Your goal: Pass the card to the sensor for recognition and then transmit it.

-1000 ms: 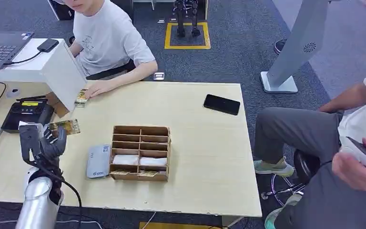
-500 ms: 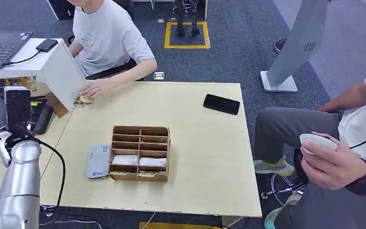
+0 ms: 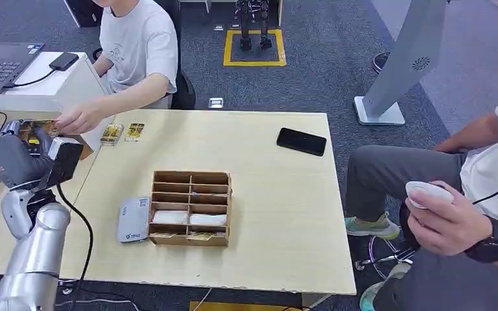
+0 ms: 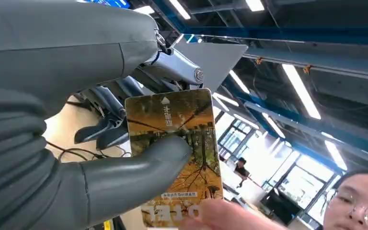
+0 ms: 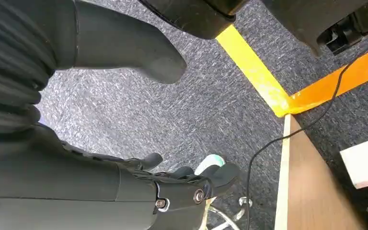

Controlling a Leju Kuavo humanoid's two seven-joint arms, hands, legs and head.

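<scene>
A: Status on the card?

B: The glossy card printed with an autumn-tree picture [image 4: 182, 148] is pinched in the left hand [image 4: 100, 158], thumb pressed on its face, darker fingers [image 4: 100, 132] behind it. In the head view it is held at the left edge of the frame [image 3: 35, 124], above the left end of the pale wooden desk [image 3: 279, 194].

A: Which step is judged to be in hand?

B: The handover, most likely. The hand of the seated person in the grey T-shirt [image 3: 78, 118] is laid against the card's free end; a fingertip is seen on that edge in the left wrist view too. Whether the sensor read was completed cannot be told from these frames.

A: Right hand?

B: The right hand [image 5: 139, 158] is hung over grey carpet, fingers curled in, nothing held.

A: Next move?

B: Once the card is firmly taken by the person, the thumb pinch should be eased. Risk: the card could be dropped if the pinch is eased too soon.

A: Anything else on the desk?

B: A brown wooden compartment box [image 3: 191, 207] at centre, a small grey card reader [image 3: 133, 219] just beside it, two more cards [image 3: 123, 133] upper left, a black phone [image 3: 301, 141] upper right.
</scene>
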